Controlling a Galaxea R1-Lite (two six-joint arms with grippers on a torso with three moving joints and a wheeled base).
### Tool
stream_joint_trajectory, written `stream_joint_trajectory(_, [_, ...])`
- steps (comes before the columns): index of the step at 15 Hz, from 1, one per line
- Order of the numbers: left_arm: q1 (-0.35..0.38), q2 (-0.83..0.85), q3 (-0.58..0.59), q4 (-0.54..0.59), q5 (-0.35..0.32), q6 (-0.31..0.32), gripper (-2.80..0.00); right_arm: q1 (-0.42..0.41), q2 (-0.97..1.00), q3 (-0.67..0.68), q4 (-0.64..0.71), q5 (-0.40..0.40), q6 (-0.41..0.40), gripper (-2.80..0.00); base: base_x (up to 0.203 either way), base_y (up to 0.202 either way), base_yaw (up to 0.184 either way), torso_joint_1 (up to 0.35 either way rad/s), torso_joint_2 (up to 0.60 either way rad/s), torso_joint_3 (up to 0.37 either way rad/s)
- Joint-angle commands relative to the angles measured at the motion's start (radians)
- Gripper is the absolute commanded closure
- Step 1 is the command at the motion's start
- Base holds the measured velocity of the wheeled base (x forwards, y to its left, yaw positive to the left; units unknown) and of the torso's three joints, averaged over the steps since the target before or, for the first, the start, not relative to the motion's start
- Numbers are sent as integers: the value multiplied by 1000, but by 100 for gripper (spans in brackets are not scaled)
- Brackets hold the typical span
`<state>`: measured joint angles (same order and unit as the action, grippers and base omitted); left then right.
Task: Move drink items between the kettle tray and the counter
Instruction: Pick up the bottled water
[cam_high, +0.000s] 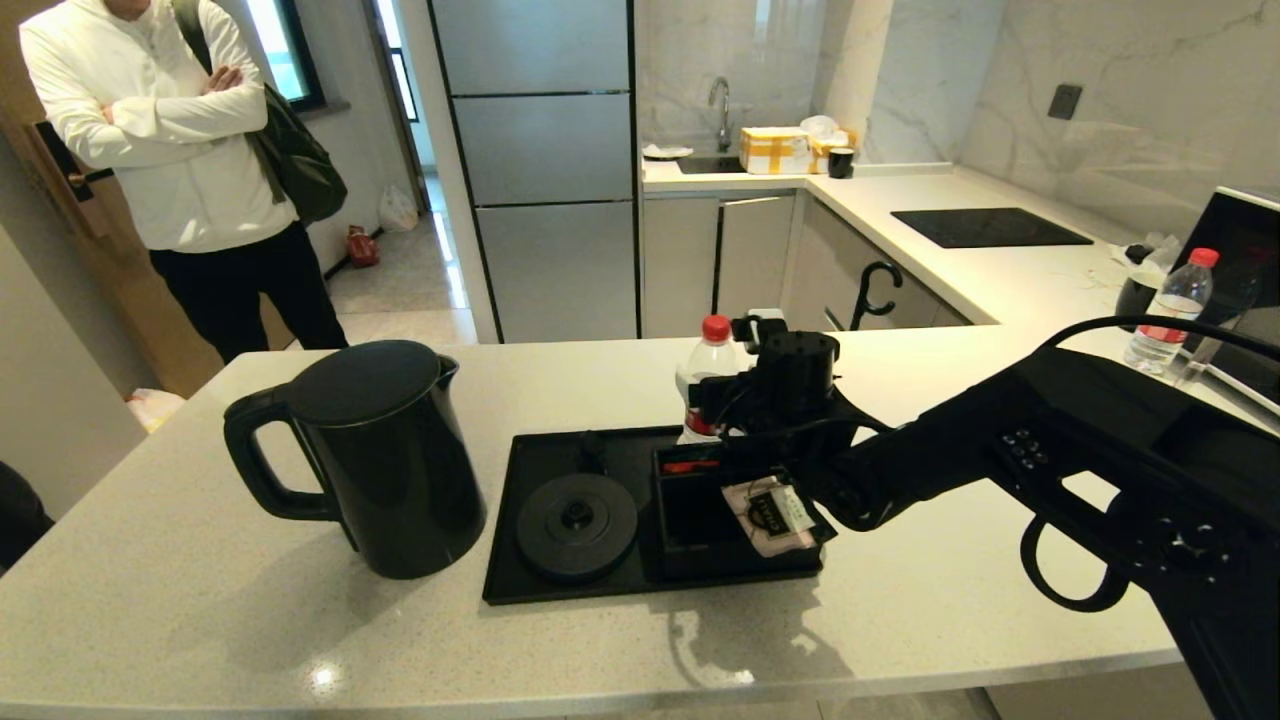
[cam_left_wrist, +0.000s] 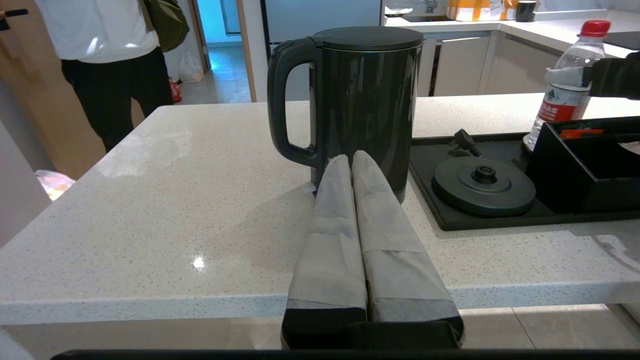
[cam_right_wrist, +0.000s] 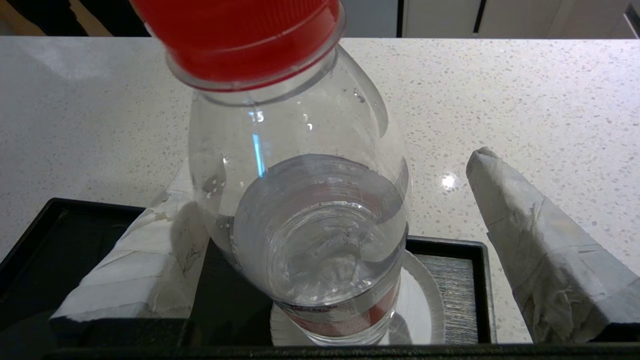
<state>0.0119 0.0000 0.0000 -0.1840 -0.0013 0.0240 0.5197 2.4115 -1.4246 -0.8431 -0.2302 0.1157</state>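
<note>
- pale speckled counter (cam_high: 250, 610) forms a peninsula in a kitchen; its rounded near edge runs along the robot's side, with broad bare stone to the left of the kettle and in front of the tray.
- black kettle (cam_high: 375, 455) stands upright on the counter, just left of the kettle tray (cam_high: 560, 590), off the round base (cam_high: 577, 527).
- bottle (cam_high: 705, 385), red-capped, stands upright at the tray's far side, beside the divided compartments holding a pink sachet (cam_high: 770, 515).
- right gripper (cam_right_wrist: 330, 235) reaches over the tray from the right; its taped fingers (cam_right_wrist: 535, 240) are spread wide on either side of the bottle, the bottle between them, one close alongside, the other apart from it.
- left gripper (cam_left_wrist: 352, 162) is held well above the near counter edge, fingers pressed together, pointing at the kettle.
- person in white (cam_high: 170, 130) stands beyond the counter's far left corner.
</note>
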Motion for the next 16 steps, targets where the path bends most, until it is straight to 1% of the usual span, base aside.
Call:
stream_joint_trajectory(1, [0,0,40,-2,0,1,0,5,14,-14,-2,-1,1,-280,0,0,0,0,0,0])
stream_joint_trajectory(2, [0,0,40,-2,0,1,0,5,15,-16,0,-2,1,-280,0,0,0,0,0,0])
stream_joint_trajectory(4, [0,0,40,-2,0,1,0,10,30,-62,24,-3,1,-280,0,0,0,0,0,0])
stream_joint_trajectory(7, [0,0,40,-2,0,1,0,11,47,-89,37,-4,1,-280,0,0,0,0,0,0])
stream_joint_trajectory(12, [0,0,40,-2,0,1,0,11,54,-96,41,-3,-1,-280,0,0,0,0,0,0])
stream_joint_trajectory(16, [0,0,40,-2,0,1,0,11,72,-152,79,-4,-1,-280,0,0,0,0,0,0])
